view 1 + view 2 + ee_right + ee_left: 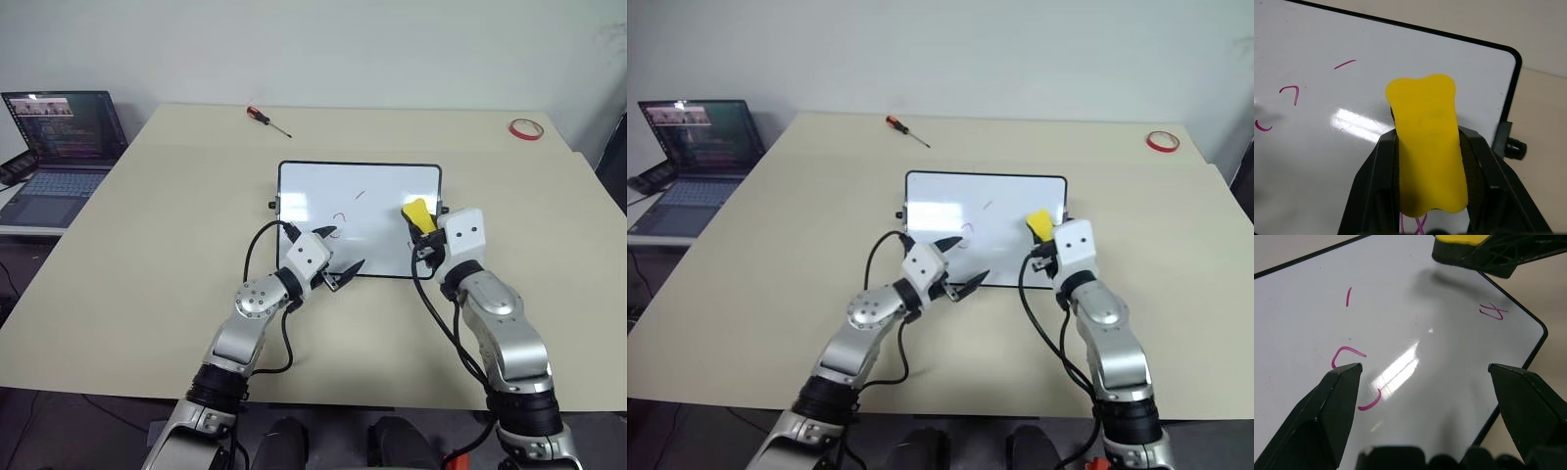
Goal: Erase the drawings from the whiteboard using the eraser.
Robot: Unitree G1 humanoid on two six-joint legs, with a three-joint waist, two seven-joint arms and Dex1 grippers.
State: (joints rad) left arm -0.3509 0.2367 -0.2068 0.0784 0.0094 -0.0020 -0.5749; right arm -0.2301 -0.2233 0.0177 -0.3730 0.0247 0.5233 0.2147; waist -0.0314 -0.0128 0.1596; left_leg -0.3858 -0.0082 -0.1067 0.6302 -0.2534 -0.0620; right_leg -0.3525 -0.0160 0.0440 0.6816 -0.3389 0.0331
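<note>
The whiteboard [323, 191] lies flat on the table in front of me. It bears several small red drawings: a short stroke [1348, 296], a hook [1347, 352], a curve [1371, 404] and a crossed squiggle [1493, 311]. My right gripper [1427, 142] is shut on the yellow eraser [418, 212], held just above the board's right part, near the crossed squiggle [1418, 225]. My left gripper [340, 250] is open over the board's near edge, with nothing between its fingers [1332, 401].
A beige table [176, 245] carries the board. A red-handled screwdriver [267, 119] lies at the far middle and a red tape ring [526, 128] at the far right corner. An open laptop [64, 137] stands on a side desk to the left.
</note>
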